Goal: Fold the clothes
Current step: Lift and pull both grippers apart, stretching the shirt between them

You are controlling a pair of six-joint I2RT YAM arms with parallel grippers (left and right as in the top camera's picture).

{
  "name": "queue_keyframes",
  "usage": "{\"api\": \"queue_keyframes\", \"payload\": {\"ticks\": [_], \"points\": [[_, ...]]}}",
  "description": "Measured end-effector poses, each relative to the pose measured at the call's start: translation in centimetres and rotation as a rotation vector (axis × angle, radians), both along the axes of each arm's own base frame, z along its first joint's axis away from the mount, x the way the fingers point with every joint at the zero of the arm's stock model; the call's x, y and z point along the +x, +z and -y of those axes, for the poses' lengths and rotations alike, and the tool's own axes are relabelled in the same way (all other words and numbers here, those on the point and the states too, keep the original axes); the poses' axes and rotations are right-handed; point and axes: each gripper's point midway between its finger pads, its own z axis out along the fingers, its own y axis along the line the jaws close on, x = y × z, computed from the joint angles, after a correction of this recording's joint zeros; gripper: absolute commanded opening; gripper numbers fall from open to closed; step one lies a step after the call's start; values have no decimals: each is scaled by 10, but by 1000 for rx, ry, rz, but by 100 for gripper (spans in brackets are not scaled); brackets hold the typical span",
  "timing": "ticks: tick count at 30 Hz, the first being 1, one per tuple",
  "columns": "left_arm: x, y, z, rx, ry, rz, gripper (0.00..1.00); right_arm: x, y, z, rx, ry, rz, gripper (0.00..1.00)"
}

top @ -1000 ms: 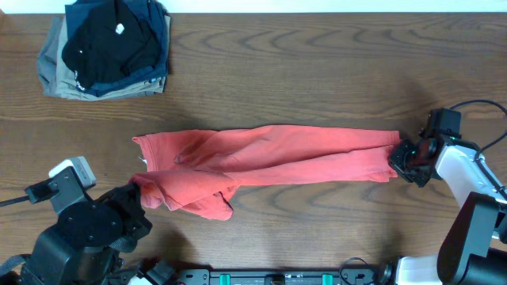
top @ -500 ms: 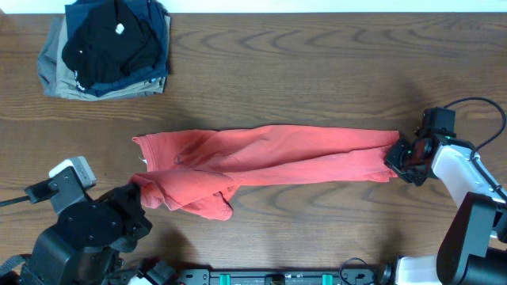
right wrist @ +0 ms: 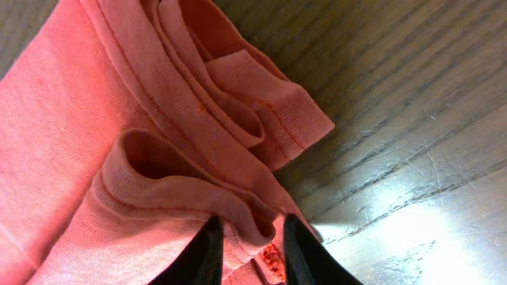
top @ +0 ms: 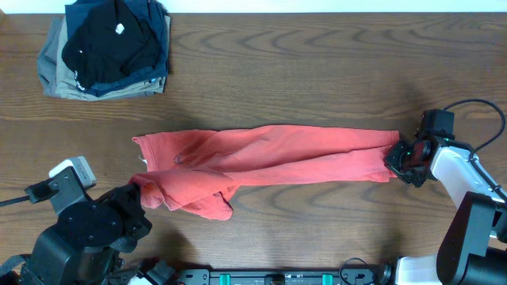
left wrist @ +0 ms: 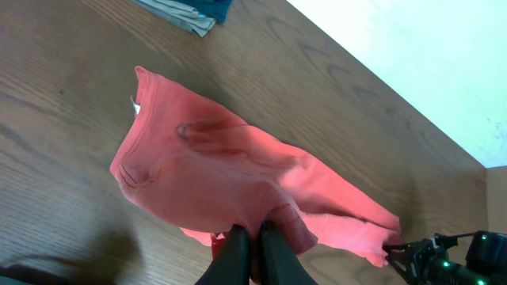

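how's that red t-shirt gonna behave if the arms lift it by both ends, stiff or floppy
Probably very floppy: the T-shirt lies in soft rolls and creases, so its middle would likely sag between the left gripper and right gripper. Likely light, being thin knit. The bunched layers at the right end may slip apart.

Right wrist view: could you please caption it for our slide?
Right gripper closing on bunched folds of coral-red T-shirt on wooden table.

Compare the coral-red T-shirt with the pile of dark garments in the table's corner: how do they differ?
The T-shirt lies stretched into a long, rumpled band; the pile is folded compact. The T-shirt is one coral-red piece; the pile stacks black, navy and light grey-blue. Both rest on the wooden table.
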Motion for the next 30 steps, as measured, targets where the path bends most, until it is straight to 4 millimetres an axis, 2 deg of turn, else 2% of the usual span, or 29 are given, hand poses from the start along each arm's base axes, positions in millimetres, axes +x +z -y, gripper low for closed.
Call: {"api": "queue_keyframes", "payload": {"ticks": [3, 12, 24, 30], "points": [[0, 0, 0, 0, 0, 0, 6, 0, 0, 0, -1, 0, 2, 21], [0, 0, 0, 0, 0, 0, 6, 1, 0, 1, -2, -8, 4, 1], [0, 0, 0, 0, 0, 0, 6, -7, -1, -1, 7, -12, -33, 1], [2, 3, 2, -12, -3, 12, 6, -14, 11, -3, 20, -12, -87, 1]]}}
